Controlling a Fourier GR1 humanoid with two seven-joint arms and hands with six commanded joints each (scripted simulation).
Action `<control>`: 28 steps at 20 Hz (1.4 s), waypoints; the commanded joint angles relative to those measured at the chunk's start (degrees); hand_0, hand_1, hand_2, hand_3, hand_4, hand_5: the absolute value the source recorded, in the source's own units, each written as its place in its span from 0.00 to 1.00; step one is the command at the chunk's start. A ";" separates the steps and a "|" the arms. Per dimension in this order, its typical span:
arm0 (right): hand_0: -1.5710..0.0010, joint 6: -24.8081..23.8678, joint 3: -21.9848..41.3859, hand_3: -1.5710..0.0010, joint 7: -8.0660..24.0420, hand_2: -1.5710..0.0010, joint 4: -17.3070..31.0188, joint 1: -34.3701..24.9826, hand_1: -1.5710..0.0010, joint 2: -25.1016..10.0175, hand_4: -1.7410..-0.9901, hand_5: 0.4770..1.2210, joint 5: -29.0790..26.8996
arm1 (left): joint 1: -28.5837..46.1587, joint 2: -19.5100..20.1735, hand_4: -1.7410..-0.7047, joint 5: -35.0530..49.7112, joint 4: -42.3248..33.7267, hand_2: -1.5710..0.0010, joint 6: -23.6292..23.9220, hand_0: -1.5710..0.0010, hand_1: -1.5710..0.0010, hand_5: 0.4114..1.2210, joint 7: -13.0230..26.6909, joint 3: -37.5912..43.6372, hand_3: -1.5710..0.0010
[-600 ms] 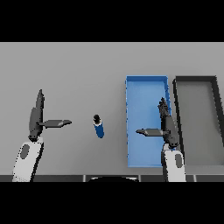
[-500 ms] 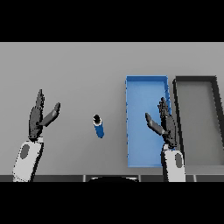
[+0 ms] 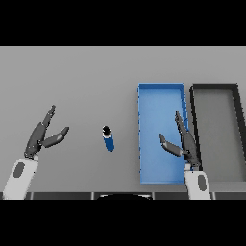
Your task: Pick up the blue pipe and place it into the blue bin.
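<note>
Head view: a short blue cylindrical pipe with a dark end cap (image 3: 108,139) is standing upright on the plain grey bench (image 3: 86,81), its dark end facing up. It is sitting between the two hands and touching neither. To its right, just across a strip of bare bench, a shallow rectangular blue bin (image 3: 161,88) is standing with its long side running away from the robot, and nothing is lying inside it. A dark grey rectangular tray with a black rim (image 3: 214,87) is standing beside the blue bin, on its right, the two walls close together.

The dark left hand (image 3: 39,138) is showing at the lower left on its white and grey arm, well apart from the pipe, fingers straight and pointing up and away, thumb spreading out toward the pipe; it is wide and holding nothing. The dark right hand (image 3: 186,143) is hanging over the right edge of the blue bin, its fingers stretching forward along the bin's right wall and its thumb reaching left over the bin's blue floor; it too is spread wide and carrying nothing. The pipe is standing nearer the blue bin than the left hand.
</note>
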 commanded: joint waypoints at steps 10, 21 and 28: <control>1.00 0.68 0.65 1.00 -1.44 1.00 -0.77 0.42 1.00 -1.13 0.69 0.17 1.01 | 1.93 3.64 0.68 1.62 -6.19 1.00 -11.45 1.00 1.00 0.15 0.90 -5.86 1.00; 1.00 1.09 0.63 1.00 -2.40 1.00 -0.72 0.99 1.00 -0.51 0.63 0.19 0.30 | -0.80 -4.40 0.60 -3.68 -6.57 1.00 -14.00 1.00 1.00 0.04 4.91 -15.93 1.00; 1.00 0.76 0.49 1.00 -1.45 1.00 -1.31 1.82 1.00 -0.12 0.62 0.17 0.18 | -6.32 -12.25 0.60 -4.73 1.53 1.00 -14.41 1.00 1.00 0.04 6.22 -17.77 1.00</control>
